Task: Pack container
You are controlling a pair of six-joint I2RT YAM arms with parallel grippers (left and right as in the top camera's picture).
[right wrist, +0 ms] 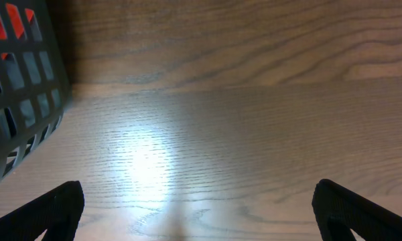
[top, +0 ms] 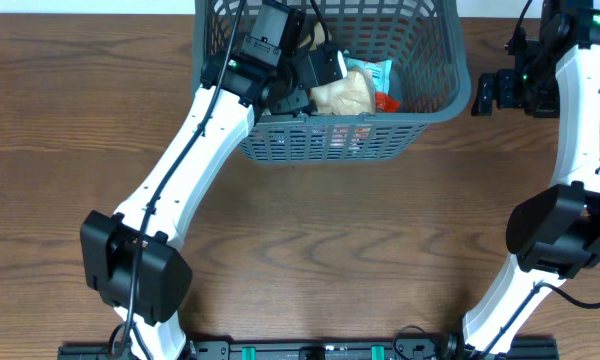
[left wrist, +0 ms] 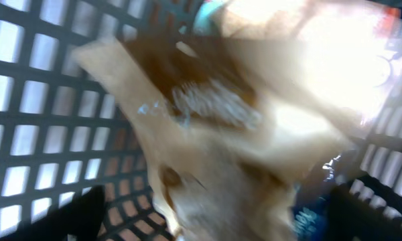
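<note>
Overhead | basket [top: 330, 140] at table's [top: 380, 250] 12 o'clock; we judge it light, stiff, best gripped by rim | left gripper [top: 325, 75] inside over tan packet [top: 345, 95], grip we cannot tell | right gripper [right wrist: 197, 201] wide, empty, at basket's 3 o'clock

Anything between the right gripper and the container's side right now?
No. Only bare wooden table lies between the right gripper and the container wall, clearest in the right wrist view; overhead shows the same gap.
</note>
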